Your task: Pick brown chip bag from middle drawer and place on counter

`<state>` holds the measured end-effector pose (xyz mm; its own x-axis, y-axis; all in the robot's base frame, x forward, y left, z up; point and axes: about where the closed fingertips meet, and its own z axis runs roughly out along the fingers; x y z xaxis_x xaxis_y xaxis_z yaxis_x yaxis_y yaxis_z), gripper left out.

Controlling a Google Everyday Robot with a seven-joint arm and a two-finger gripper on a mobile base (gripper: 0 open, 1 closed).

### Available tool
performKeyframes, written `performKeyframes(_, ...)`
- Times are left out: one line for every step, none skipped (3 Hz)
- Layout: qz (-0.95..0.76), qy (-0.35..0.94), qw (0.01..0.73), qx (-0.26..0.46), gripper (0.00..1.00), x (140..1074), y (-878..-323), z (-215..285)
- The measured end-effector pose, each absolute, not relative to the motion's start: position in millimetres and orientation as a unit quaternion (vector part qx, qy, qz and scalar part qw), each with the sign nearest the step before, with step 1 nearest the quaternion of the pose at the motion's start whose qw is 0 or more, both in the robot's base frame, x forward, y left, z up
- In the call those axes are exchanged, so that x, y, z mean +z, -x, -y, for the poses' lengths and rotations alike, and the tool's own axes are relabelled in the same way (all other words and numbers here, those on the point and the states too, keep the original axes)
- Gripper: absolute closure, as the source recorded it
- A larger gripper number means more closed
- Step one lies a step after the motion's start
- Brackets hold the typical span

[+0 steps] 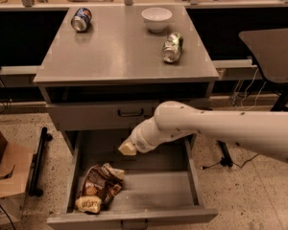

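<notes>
The brown chip bag (98,189) lies crumpled on the floor of the open middle drawer (156,191), in its front left corner, pale end toward the front. My gripper (127,148) hangs at the end of the white arm over the back middle of the drawer, above and to the right of the bag, not touching it. The grey counter (120,51) is the cabinet top above the drawers.
On the counter lie a blue can (80,19) at the back left and a green can (172,47) at the right, with a white bowl (156,18) at the back. A cardboard box (5,176) sits on the floor to the left, and a chair (273,51) stands on the right.
</notes>
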<state>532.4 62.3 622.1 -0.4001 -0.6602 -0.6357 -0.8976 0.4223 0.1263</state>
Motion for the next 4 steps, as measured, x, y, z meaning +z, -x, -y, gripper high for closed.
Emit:
performKeyframes(-0.806, 0.483, 0.176, 0.293, 0.27, 548.0, -520.0, -93.5)
performKeyframes(-0.808, 0.474, 0.121, 0.329, 0.04, 486.5, -507.9, -116.1)
performKeyframes(-0.81, 0.466, 0.103, 0.341, 0.03, 448.2, -508.2, -126.9)
performKeyframes(-0.808, 0.461, 0.09, 0.355, 0.25, 425.0, -505.7, -136.2)
